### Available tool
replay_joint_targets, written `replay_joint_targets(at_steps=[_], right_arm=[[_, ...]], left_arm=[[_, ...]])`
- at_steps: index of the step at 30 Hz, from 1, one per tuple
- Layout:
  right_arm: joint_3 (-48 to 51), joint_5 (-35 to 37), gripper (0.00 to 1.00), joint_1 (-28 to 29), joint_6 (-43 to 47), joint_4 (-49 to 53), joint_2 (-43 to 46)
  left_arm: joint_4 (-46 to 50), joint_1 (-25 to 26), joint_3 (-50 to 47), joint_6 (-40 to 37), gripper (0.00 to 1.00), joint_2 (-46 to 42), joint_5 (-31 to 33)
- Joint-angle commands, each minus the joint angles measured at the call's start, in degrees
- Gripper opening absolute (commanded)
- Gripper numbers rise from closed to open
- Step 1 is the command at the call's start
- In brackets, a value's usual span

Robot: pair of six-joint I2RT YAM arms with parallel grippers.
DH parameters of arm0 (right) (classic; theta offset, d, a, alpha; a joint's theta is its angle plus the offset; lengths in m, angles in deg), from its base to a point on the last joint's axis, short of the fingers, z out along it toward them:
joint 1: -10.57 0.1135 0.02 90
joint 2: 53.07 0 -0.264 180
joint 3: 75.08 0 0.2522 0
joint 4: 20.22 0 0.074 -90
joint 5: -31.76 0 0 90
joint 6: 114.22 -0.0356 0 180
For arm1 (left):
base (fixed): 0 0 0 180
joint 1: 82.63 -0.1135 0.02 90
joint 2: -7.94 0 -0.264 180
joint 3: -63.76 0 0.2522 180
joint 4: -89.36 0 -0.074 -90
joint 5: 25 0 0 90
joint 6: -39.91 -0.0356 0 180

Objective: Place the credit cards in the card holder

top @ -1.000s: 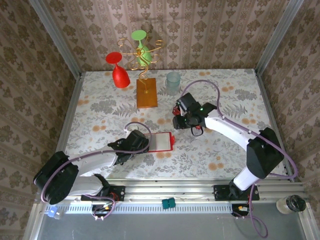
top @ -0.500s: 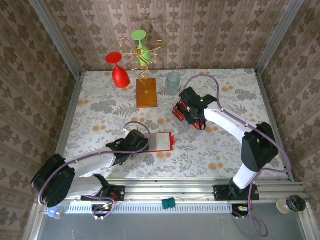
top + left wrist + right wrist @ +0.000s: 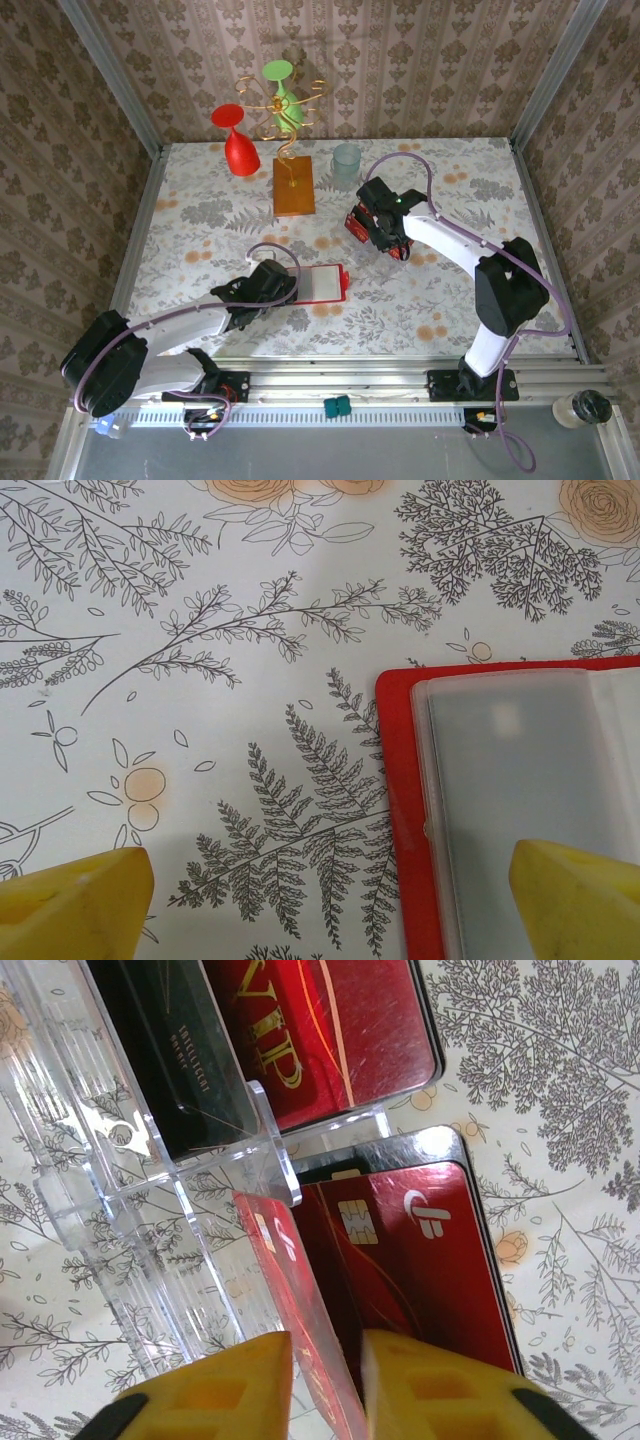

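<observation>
The card holder [image 3: 322,283] lies open on the table, red with a pale clear pocket [image 3: 520,800] inside. My left gripper [image 3: 272,285] hovers at its left edge, open, one yellow finger [image 3: 575,900] over the pocket and the other over bare table. Several credit cards [image 3: 420,1260] lie in and beside a clear plastic tray [image 3: 110,1190]. My right gripper [image 3: 327,1380] is at the tray [image 3: 372,222], its yellow fingers closing on one red credit card [image 3: 290,1290] that stands tilted on edge. A red VIP card [image 3: 320,1030] and a black card [image 3: 180,1050] lie further back.
An orange wooden block [image 3: 293,186] with a gold wire stand holds a red glass [image 3: 238,145] and a green glass [image 3: 283,90] at the back. A clear cup [image 3: 346,160] stands beside it. Metal rails edge the table.
My right gripper has moved back onto the card tray and its fingers are closing round a red card. The left gripper and the card holder stayed in place.
</observation>
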Motion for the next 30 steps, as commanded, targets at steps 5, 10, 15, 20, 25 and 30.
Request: replay_joint_targets(at_steps=[5,10,15,20,25,30], right_arm=[[-1.39,-1.98,0.14,-0.38,2.27,1.47,-0.49],[-2.10,-2.46,0.08,-0.44,5.09,1.46,0.63],[-3.76,-4.10,0.00,-0.44,6.06,2.18,3.07],[-5.86,-7.66,0.00,-0.10,5.19,3.47,7.50],[-6.47,-16.94,0.00,1.49,1.11,1.65,10.38],[-3.71,-27.32,0.00,5.21,-5.79,-5.61,8.27]], left_arm=[[1.33,0.49,1.67,0.46,0.93,-0.29,0.66],[1.35,0.55,1.85,0.42,0.93,-0.10,0.48],[1.56,0.52,2.11,0.32,0.93,-0.11,0.28],[1.94,0.58,2.10,0.49,0.93,-0.29,0.46],[2.09,0.59,1.84,0.81,0.94,-0.29,0.77],[2.79,0.50,1.67,1.45,0.94,-0.01,1.35]])
